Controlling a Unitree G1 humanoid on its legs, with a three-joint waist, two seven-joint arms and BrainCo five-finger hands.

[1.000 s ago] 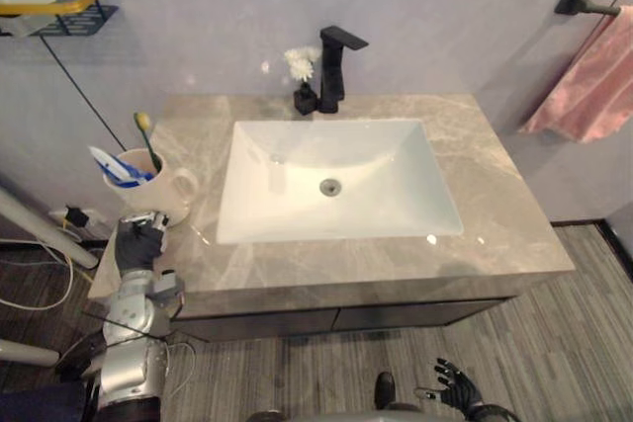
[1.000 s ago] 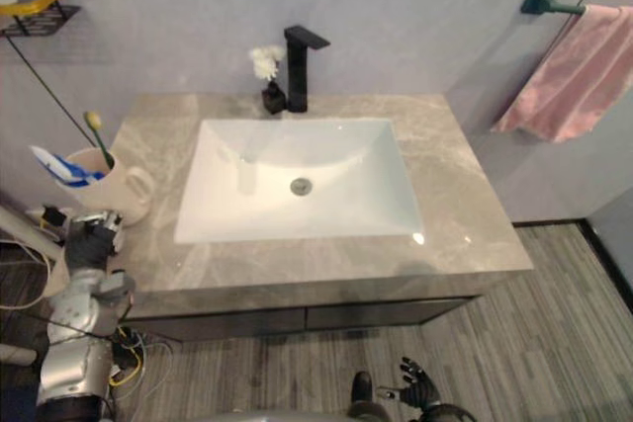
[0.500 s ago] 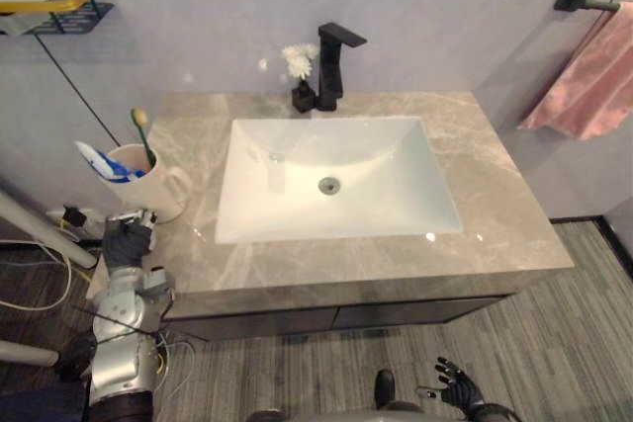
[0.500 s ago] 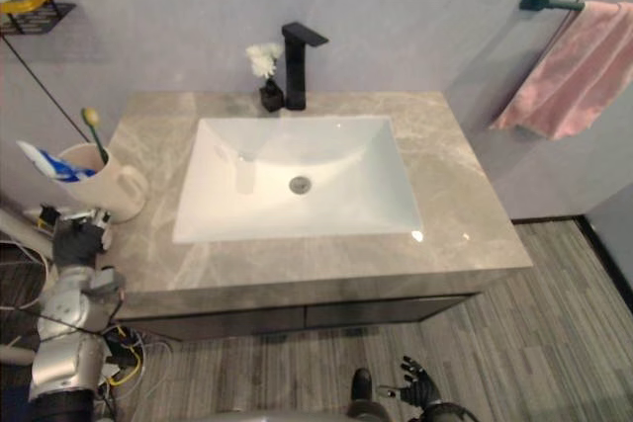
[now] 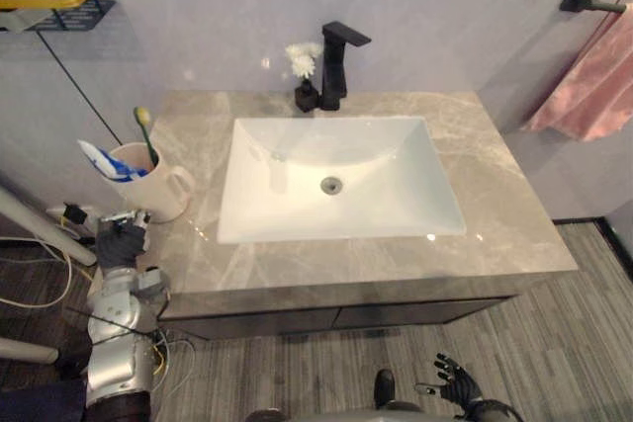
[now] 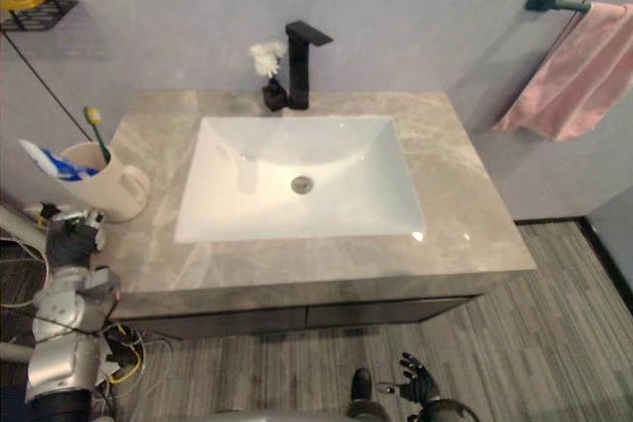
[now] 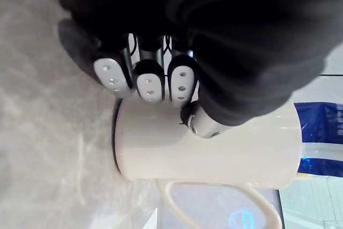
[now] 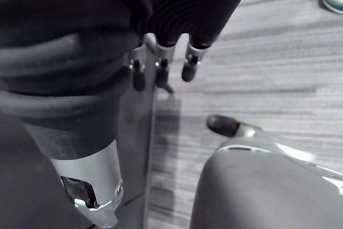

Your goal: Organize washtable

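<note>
A cream mug point(image 5: 150, 188) with a handle stands at the left end of the grey marble countertop point(image 5: 495, 205). In it are a blue-and-white toothpaste tube point(image 5: 104, 162) and a toothbrush point(image 5: 145, 133). My left hand point(image 5: 121, 237) hovers just in front of the mug at the counter's left edge. The left wrist view shows its fingers point(image 7: 150, 81) curled, with the mug point(image 7: 214, 156) close past them and nothing in the grasp. My right hand point(image 5: 453, 380) hangs low over the floor, its fingers point(image 8: 161, 71) relaxed and open.
A white basin point(image 5: 336, 180) is sunk into the middle of the counter. Behind it stand a black faucet point(image 5: 336, 66) and a small dark vase with white flowers point(image 5: 305, 76). A pink towel point(image 5: 593, 76) hangs at the right and a wire shelf point(image 5: 59, 7) is mounted upper left.
My left hand has drawn back a little from the mug, toward the left and the counter's front edge. The mug stays in place and the right hand has not moved.
</note>
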